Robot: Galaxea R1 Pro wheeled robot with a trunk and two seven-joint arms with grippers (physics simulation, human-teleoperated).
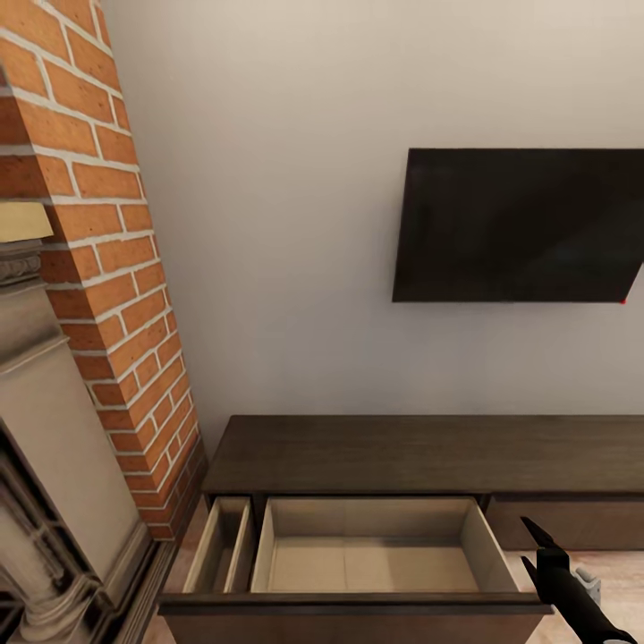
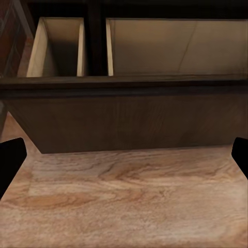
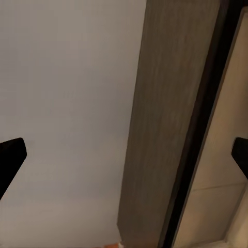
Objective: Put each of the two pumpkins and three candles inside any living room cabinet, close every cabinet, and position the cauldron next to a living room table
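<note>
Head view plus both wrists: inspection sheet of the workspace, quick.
Surface: cabinet top is bare dark wood.
Job's things: cabinet drawer pulled open, two compartments, a narrow one on the fireplace side and a wide one, nothing seen inside; drawer front also seen from the left wrist.
Clutter: nothing seen.
Grippers: right claw raised beside the open drawer's right end, open, holding nothing; left claw open over the wood floor, facing the drawer front.
Cables: nothing seen.
Surroundings: brick fireplace at left, black TV on the pale wall.
</note>
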